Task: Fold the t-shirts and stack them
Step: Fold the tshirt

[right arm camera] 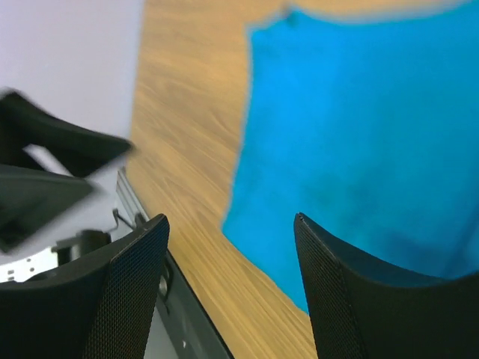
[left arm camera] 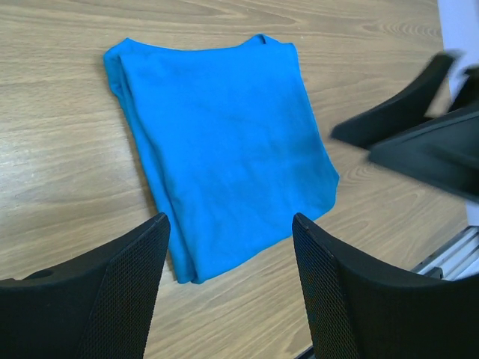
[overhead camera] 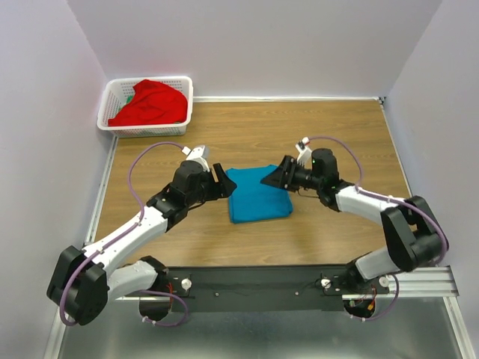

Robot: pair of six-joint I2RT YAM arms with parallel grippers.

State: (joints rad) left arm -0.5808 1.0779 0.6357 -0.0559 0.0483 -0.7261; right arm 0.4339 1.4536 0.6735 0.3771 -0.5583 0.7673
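Teal-blue cloth, folded into a neat rectangle, lies flat at the middle of the wooden table point(overhead camera: 337, 134): the teal-blue t-shirt point(overhead camera: 258, 196), flanked by two robot arms. The left gripper point(overhead camera: 223, 182) hovers just beside the shirt's left edge, its fingers point(left arm camera: 127, 284) spread wide and holding nothing. The left wrist view shows the cloth lying between and beyond them. The right gripper point(overhead camera: 275, 178) hangs at the shirt's far right corner, its own fingers equally wide apart and empty, pointing across the cloth toward the opposite arm. Its tips are clear of the fabric, though the right wrist view is blurred.

The red t-shirt point(overhead camera: 150, 105) sits crumpled in a white lattice basket point(overhead camera: 185, 88) at the table's far left corner, well apart from the folded shirt and close against the pale walls. A black and silver rail point(overhead camera: 262, 280) carrying both arm bases runs along the near edge. A purple cable point(overhead camera: 135, 179) loops off the left arm, and another like it curves over the right. Nothing lies between the two grippers but the folded shirt itself.
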